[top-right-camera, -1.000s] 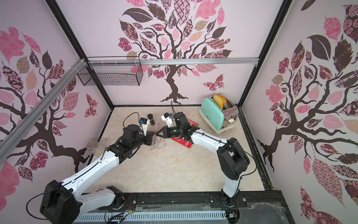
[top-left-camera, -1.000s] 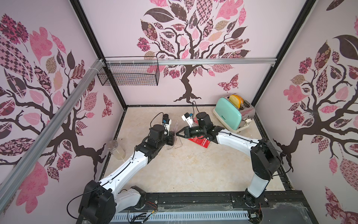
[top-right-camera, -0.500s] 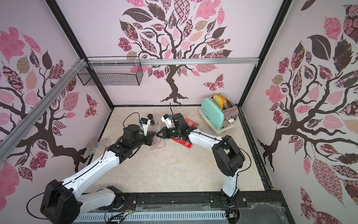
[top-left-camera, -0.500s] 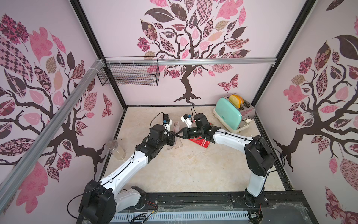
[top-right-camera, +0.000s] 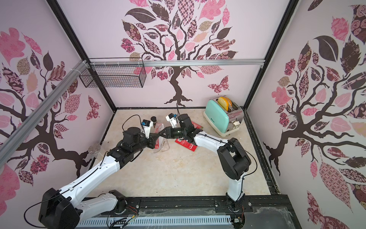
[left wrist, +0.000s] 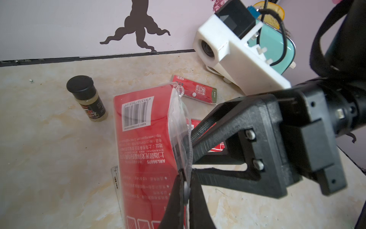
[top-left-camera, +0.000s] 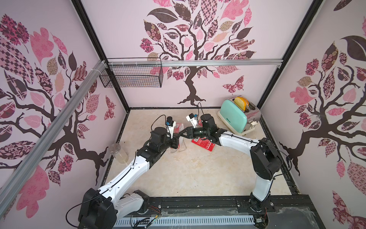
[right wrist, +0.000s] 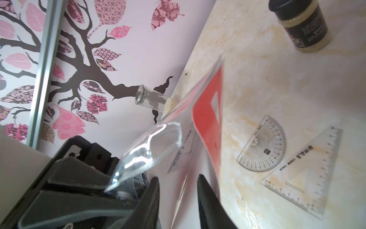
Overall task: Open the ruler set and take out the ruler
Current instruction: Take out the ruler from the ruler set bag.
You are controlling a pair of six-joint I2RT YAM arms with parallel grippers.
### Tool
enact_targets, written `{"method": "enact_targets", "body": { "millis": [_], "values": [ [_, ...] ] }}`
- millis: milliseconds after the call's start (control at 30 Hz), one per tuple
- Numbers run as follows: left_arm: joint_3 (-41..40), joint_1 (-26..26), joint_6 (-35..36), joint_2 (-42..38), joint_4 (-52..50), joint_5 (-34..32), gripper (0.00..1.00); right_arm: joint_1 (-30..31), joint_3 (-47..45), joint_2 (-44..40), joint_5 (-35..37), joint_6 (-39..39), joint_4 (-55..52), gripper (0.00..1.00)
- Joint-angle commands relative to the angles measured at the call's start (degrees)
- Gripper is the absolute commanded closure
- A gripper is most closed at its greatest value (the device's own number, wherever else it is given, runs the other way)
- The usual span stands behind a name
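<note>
Now | ruler set (left wrist: 142, 138): clear pouch | red barcoded card inside

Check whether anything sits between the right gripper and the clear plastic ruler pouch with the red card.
Nothing visible does. The right gripper, jaws apart, is at the clear plastic ruler pouch with the red card, which the left gripper pinches. The clear plastic protractor lies off to one side.
</note>
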Motion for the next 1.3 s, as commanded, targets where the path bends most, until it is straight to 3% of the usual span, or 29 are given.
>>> {"method": "enact_targets", "body": {
  "millis": [0,433,567,633,933,1267],
  "values": [
    [0.4,0.0,-1.1,-1.5,2.9,4.5,1.0,0.2,-0.8,0.7,-4.6,3.1,8.1,0.65],
    [0.8,0.0,-4.0,-0.5,7.9,12.3,1.0,0.2,-1.3,1.1,-11.3,5.7,16.7,0.67],
    [1.2,0.0,-3.9,0.1,8.1,12.9,1.0,0.2,-1.2,1.2,-11.5,5.3,16.1,0.75],
    [1.3,0.0,-3.5,-0.1,7.5,11.6,1.0,0.1,-1.4,0.7,-10.7,4.4,14.6,0.82],
    [1.3,0.0,-0.4,-1.0,3.7,2.9,1.0,-0.5,-0.5,-3.6,-1.1,-3.5,-2.1,0.95],
    [1.5,-0.1,0.5,1.4,2.5,-2.5,1.0,-1.6,-0.6,-7.4,4.3,-6.7,-10.5,1.0]
  ]
}}
